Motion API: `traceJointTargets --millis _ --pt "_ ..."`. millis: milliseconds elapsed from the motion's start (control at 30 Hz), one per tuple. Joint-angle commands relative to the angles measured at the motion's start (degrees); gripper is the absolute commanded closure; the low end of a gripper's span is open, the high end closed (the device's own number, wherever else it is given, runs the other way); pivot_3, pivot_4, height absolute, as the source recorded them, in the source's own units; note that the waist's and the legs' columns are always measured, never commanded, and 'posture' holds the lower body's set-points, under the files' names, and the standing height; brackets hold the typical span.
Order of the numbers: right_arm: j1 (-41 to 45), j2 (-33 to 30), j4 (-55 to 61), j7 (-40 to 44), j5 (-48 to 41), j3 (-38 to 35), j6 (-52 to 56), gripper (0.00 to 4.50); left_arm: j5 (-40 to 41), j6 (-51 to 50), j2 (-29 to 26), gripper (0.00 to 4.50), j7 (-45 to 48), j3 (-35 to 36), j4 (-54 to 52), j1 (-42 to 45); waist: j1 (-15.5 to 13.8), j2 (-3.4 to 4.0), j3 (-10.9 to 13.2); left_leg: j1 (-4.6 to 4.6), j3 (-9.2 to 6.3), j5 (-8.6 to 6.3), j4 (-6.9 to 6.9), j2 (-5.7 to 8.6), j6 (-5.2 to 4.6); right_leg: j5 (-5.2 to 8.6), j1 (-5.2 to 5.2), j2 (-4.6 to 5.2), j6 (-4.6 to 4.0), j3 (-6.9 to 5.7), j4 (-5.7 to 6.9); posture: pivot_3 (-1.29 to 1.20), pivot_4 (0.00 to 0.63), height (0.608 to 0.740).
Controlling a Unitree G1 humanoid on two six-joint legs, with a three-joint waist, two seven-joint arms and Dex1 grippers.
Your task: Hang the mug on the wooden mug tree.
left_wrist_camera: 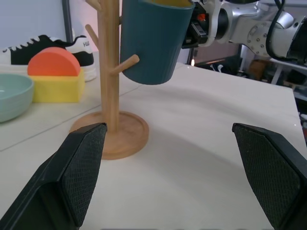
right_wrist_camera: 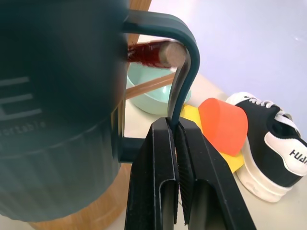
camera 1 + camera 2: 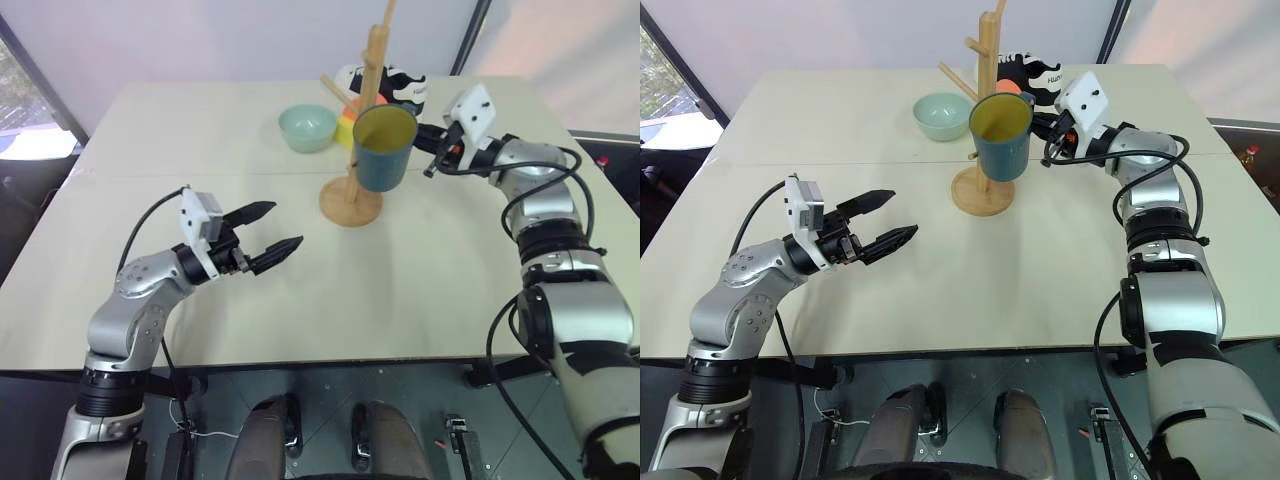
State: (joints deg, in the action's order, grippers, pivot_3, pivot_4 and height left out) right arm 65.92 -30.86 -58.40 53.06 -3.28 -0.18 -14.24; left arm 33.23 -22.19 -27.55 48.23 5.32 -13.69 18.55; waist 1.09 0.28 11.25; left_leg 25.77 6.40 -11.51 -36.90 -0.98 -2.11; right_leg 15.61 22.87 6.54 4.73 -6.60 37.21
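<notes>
Right gripper (image 2: 178, 125) is pinching the mug (image 3: 384, 147) handle, holding it against the wooden mug tree (image 3: 362, 120); left gripper (image 3: 268, 232) is hovering near-left, jaws wide.

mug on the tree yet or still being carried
Done: the right end effector has lifted the mug off the table, shut on its handle. In hand: in the right wrist view a peg tip pokes through the handle loop at the wooden mug tree. Left: settle it, release. The left end effector hangs open.
</notes>
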Motion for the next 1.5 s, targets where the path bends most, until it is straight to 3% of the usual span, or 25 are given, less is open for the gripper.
traceJointTargets --millis 33,467,500,533,700,900,1133,1300,1500 --pt "3.06 0.37 -0.98 -1.32 1.03 0.00 -1.51 4.47 1.32 0.05 -0.52 0.00 -0.38 1.24 -2.70 0.19 0.03 0.00 0.00 0.00 0.00 -0.01 0.00 0.00 0.01 0.00 -0.01 0.00 0.00 0.00 0.00 0.00 0.150 0.735" --pt "4.85 0.44 -3.80 -2.37 2.79 -0.19 -2.56 4.47 2.37 0.25 -0.56 0.00 -1.56 2.19 -3.43 1.35 0.00 0.00 0.00 0.00 0.00 -0.04 -0.01 0.00 0.10 0.00 -0.01 0.00 0.00 0.00 0.01 0.00 0.150 0.735" --pt "4.88 0.39 -3.84 -2.46 2.81 -0.22 -2.59 3.84 2.38 0.24 -0.53 0.00 -1.60 2.15 -3.41 1.41 0.00 0.00 0.00 0.00 0.00 -0.04 0.00 0.00 0.10 0.00 -0.01 0.00 0.00 0.00 0.01 0.00 0.150 0.735" --pt "4.88 0.22 -3.80 -2.69 2.86 -0.30 -2.66 3.55 2.41 0.20 -0.50 0.00 -1.66 2.12 -3.50 1.41 0.00 0.00 0.00 0.00 0.00 -0.04 -0.01 0.00 0.10 0.00 -0.01 0.00 0.00 0.00 0.01 0.00 0.150 0.735" --pt "4.62 -1.39 -3.13 -3.84 2.78 -1.11 -3.50 1.05 2.48 0.08 -0.47 0.00 -1.92 1.89 -3.57 1.51 0.03 0.00 0.00 0.00 0.01 -0.04 0.00 0.00 0.10 0.00 0.00 -0.01 0.00 0.00 0.01 0.00 0.150 0.735" --pt "1.71 -4.95 0.71 -5.57 0.74 -3.90 -3.52 1.05 1.80 0.47 -0.23 0.00 -3.17 2.11 -3.23 0.93 -0.15 0.01 0.01 0.02 0.01 -0.04 0.00 0.01 0.11 0.00 0.00 0.01 0.00 0.00 -0.01 0.00 0.150 0.735" --pt "-12.98 -6.23 13.71 -7.66 -8.94 -13.31 3.90 1.05 -3.56 4.19 2.33 0.00 -11.27 4.52 2.51 -1.65 -0.37 0.00 0.00 -0.03 0.00 -0.05 0.02 0.01 0.10 0.00 -0.09 0.04 0.00 -0.01 -0.06 0.00 0.150 0.735" --pt "-31.72 -1.32 29.85 -8.02 -15.06 -15.05 11.24 1.05 -10.11 9.91 4.79 0.00 -18.30 6.00 8.99 -5.26 -0.21 0.01 0.00 -0.08 0.00 -0.22 0.08 0.00 -0.21 -0.01 -0.08 0.05 0.01 0.00 -0.02 0.00 0.150 0.735" --pt "-38.94 2.69 37.81 -9.28 -16.57 -13.50 16.15 1.05 -12.75 11.51 6.09 0.00 -21.37 5.92 11.38 -7.97 -0.19 0.03 0.01 -0.09 0.01 -0.23 0.00 -0.05 -0.17 -0.05 -0.03 0.04 -0.04 0.02 0.04 0.00 0.150 0.735"
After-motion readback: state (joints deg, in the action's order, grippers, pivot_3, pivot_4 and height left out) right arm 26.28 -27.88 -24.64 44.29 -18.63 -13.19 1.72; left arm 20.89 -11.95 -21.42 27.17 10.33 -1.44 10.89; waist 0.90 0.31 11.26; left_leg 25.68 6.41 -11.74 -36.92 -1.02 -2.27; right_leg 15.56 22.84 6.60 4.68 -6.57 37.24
